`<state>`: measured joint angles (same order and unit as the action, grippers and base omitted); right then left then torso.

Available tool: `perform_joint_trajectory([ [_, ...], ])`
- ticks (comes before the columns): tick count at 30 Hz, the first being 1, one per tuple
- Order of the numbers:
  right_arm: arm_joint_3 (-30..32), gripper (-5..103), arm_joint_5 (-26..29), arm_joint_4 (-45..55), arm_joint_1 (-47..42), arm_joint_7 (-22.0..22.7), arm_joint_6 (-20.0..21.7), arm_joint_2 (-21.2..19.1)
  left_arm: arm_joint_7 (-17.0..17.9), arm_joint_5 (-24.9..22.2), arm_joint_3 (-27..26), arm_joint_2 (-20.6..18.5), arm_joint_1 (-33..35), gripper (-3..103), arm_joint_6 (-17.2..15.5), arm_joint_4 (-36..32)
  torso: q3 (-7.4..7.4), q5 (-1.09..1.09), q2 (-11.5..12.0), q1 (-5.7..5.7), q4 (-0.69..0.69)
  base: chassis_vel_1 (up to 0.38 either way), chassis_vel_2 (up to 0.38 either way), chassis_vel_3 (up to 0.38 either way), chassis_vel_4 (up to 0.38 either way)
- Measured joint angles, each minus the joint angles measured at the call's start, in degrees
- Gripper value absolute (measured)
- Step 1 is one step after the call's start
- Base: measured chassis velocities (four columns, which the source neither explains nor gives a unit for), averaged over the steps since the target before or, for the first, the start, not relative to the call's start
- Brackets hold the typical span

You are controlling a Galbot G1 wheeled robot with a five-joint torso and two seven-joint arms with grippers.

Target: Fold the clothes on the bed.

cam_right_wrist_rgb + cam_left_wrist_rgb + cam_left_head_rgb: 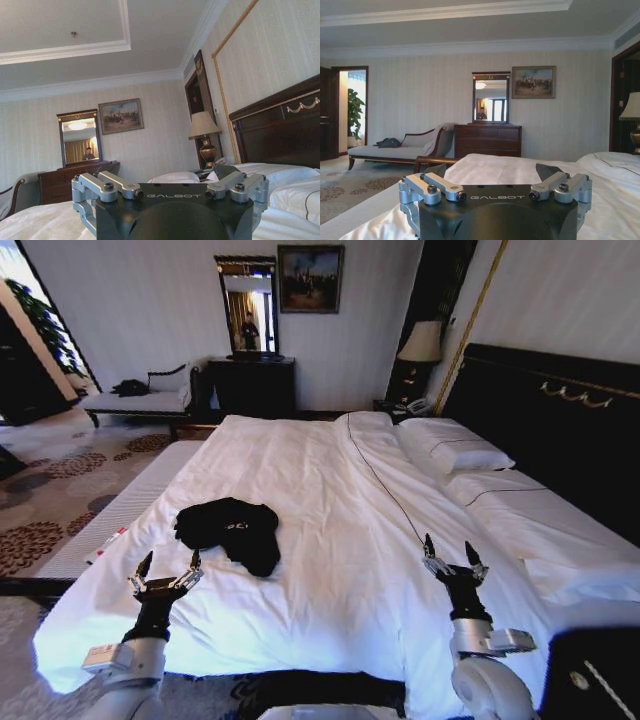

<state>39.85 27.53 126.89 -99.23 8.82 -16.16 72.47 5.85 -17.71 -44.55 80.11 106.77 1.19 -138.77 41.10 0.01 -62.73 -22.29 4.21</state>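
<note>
The clothes [232, 530], a black T-shirt with small white lettering, lie crumpled on the white duvet of the bed [330, 490], on its left half toward the near edge. My left gripper [167, 567] is raised over the near left part of the bed, open, just short of the T-shirt and a little left of it, holding nothing. Over the near right part of the bed my right gripper [448, 552] is raised and open, far from the T-shirt. Both gripper bodies fill the foreground of the wrist views [495, 195] [170, 192].
White pillows [455, 452] lie against the dark headboard [560, 420] on the right. A dark dresser [252, 387] with a mirror stands at the far wall, a chaise [140, 400] to its left, a lamp [421, 345] on the nightstand. Patterned carpet [60, 490] lies left of the bed.
</note>
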Motion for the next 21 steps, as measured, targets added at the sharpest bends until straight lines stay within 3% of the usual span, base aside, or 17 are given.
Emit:
perform_joint_trajectory([
  [21, 0.0, 100, -1.4, 0.4, -1.7, -0.6, -0.7, 1.2, 0.0, -0.5, -0.5, -0.5, -0.1, 100, 0.6, -0.1, 0.01, 0.00, 0.0, 0.00, 0.00, 0.001, 0.148, -0.003, -0.151],
])
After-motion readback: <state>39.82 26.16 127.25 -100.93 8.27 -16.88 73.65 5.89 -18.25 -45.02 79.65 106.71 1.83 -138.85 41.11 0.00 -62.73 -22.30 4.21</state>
